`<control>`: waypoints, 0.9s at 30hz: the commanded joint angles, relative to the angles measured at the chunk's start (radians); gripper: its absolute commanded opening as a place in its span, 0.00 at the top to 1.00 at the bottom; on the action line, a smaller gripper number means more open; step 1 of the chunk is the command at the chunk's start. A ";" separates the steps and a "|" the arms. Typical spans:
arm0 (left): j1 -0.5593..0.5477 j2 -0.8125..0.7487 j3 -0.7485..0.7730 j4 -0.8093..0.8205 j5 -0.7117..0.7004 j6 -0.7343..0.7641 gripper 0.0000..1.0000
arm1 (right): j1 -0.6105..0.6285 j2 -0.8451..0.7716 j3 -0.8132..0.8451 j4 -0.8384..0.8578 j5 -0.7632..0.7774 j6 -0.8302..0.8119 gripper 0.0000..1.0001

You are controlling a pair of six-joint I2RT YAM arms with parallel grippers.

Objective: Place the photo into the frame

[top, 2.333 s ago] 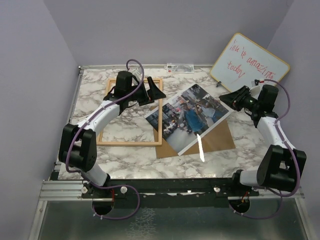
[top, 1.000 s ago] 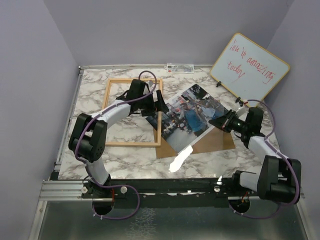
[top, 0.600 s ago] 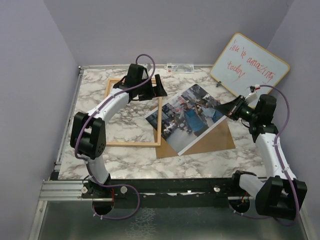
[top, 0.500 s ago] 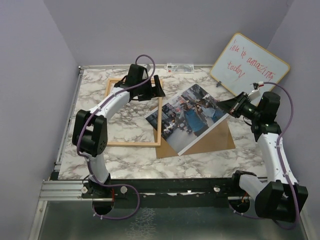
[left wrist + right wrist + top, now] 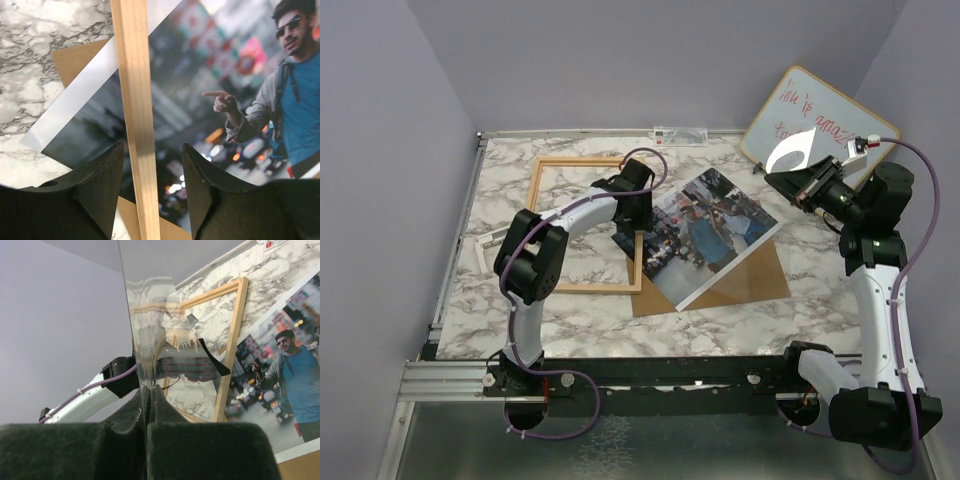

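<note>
- At the right rail of the frame (image 5: 582, 160), the left gripper (image 5: 638, 208) stands released. In the left wrist view its fingers (image 5: 100, 185) sit one on each side of the wood strip, with a gap on both sides.
- Under that rail lies the left corner of the photo (image 5: 705, 235); the wood runs unbroken across the print.
- The right gripper (image 5: 148, 395) is clenched on the lower edge of a clear sheet (image 5: 150, 340). The sheet stands upright out of the fingertips and mirrors the frame and the other arm.
- From above, the right gripper is raised over the far right of the table (image 5: 570, 320), and the sheet shows as a pale curved glare in front of the whiteboard (image 5: 825, 100).
- The photo lies flat, face up, at mid-table. Its long axis runs on a diagonal from near-left to far-right, and the heads of the people in it point toward the far-left.
- The photo's left corner reaches into the frame opening; the rest lies outside, to the right.
- A brown board (image 5: 750, 275) lies beneath the photo, showing at its near and right sides.
- The frame lies flat on the left half of the table, its long axis running near to far.
- The whiteboard leans at the far right corner, red writing facing out.
</note>
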 commanded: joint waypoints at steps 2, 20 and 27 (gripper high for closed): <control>-0.034 0.036 0.025 -0.052 -0.156 -0.044 0.54 | 0.000 0.015 0.076 -0.069 0.006 0.023 0.99; -0.134 -0.004 -0.017 -0.095 -0.113 -0.160 0.96 | 0.001 0.051 0.233 -0.193 0.033 0.028 0.99; -0.189 -0.059 -0.042 -0.116 -0.085 -0.312 1.00 | 0.002 0.048 0.243 -0.278 0.099 -0.001 0.99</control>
